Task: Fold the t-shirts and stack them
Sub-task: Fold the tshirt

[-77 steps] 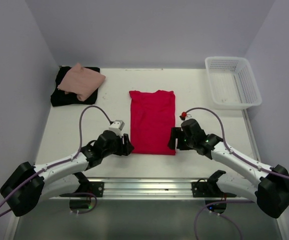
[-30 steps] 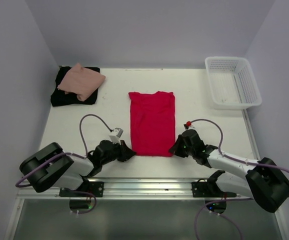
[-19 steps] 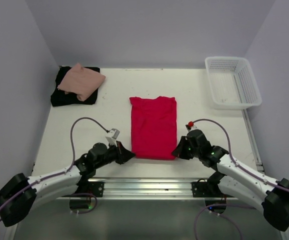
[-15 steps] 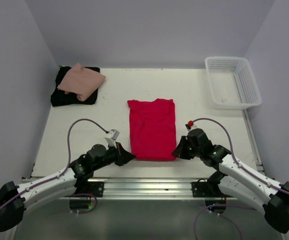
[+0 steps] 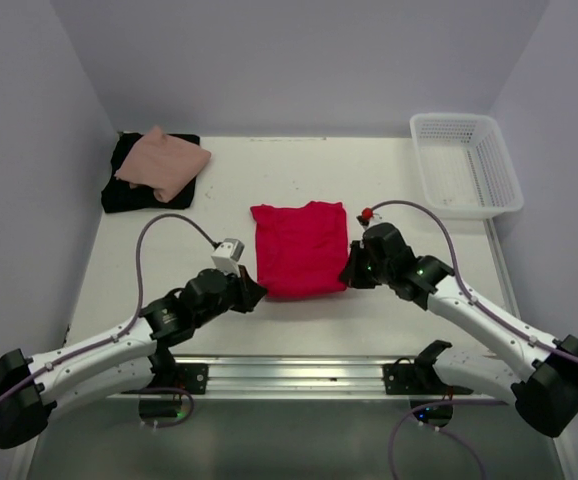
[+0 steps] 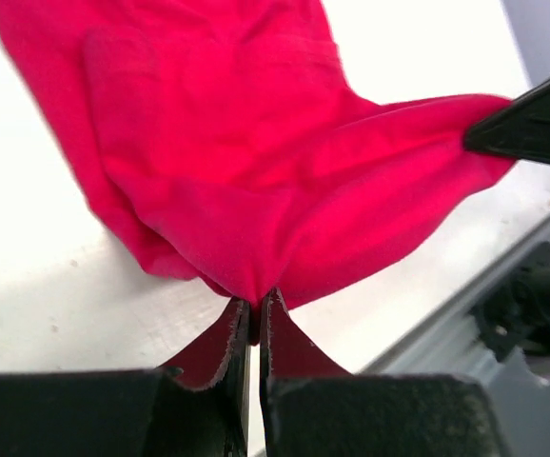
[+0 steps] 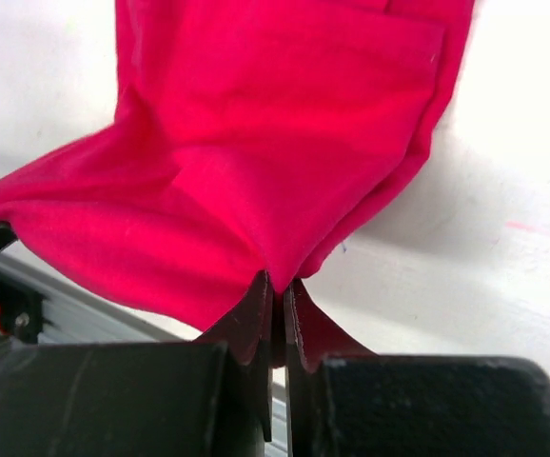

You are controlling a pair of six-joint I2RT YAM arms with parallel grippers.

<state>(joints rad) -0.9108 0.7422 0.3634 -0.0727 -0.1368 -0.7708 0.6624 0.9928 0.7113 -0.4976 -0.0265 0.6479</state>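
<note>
The bright red t-shirt (image 5: 299, 248) lies mid-table, its near hem lifted off the surface and carried toward its collar. My left gripper (image 5: 252, 291) is shut on the hem's left corner; in the left wrist view the red cloth (image 6: 256, 181) bunches into the pinched left gripper (image 6: 255, 303). My right gripper (image 5: 347, 272) is shut on the right corner, where red cloth (image 7: 275, 162) runs into the closed right gripper (image 7: 280, 286). A salmon-pink t-shirt (image 5: 164, 160) lies folded on a black t-shirt (image 5: 131, 191) at the far left.
A white lattice basket (image 5: 465, 164) stands at the far right corner. The metal rail (image 5: 299, 375) with both arm bases runs along the near table edge. Walls close in on the left, back and right.
Both grippers have risen and moved away from the near edge, carrying the red shirt's hem with them. The shirt now looks shorter, its near half doubling over.
</note>
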